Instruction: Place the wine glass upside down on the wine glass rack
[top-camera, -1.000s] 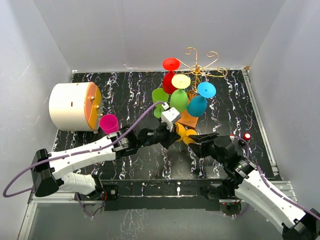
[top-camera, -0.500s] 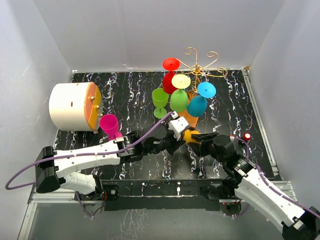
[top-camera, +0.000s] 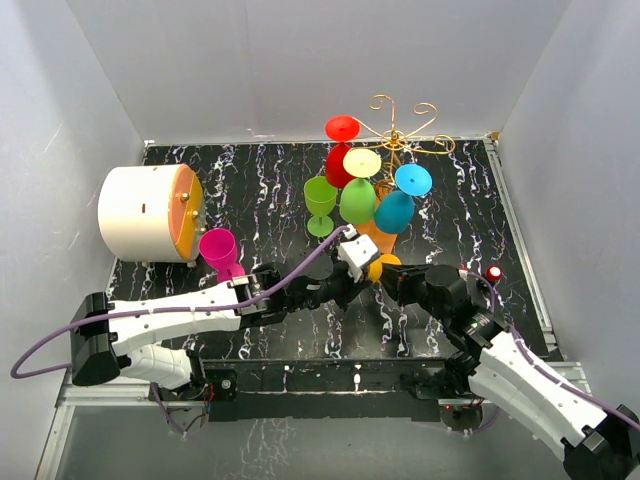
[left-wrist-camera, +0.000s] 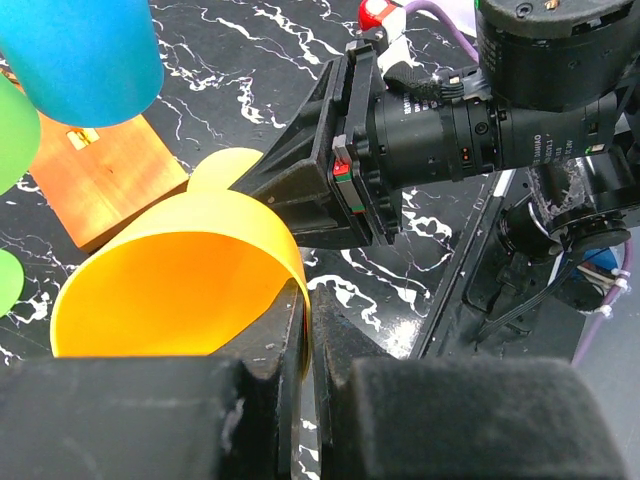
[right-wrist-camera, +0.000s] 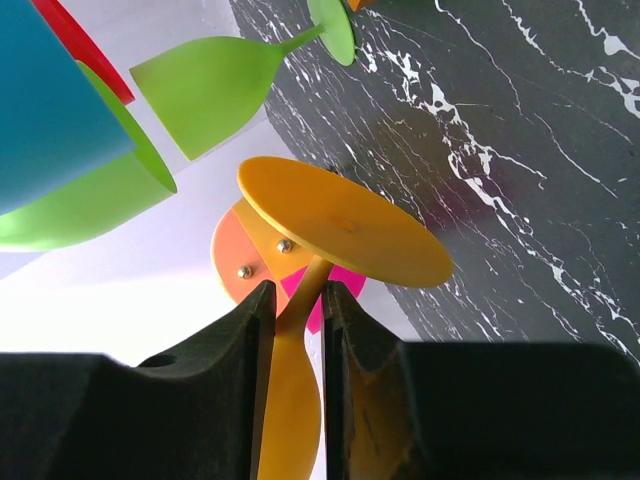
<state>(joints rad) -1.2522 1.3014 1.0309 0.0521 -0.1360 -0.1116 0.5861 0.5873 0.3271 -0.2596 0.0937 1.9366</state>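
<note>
Left gripper (left-wrist-camera: 306, 335): jaws pinched shut on the rim wall of the orange wine glass (left-wrist-camera: 170, 275). Right gripper (right-wrist-camera: 297, 292): jaws closing around its stem, just below the foot. The glass lies sideways between both grippers, in front of the wine glass rack (top-camera: 398, 135).

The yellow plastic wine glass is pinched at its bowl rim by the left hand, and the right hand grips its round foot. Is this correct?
No. The right hand is closing on the thin stem of the yellow plastic wine glass, not its round foot, as the right wrist view shows. The left hand pinches the bowl rim.
</note>
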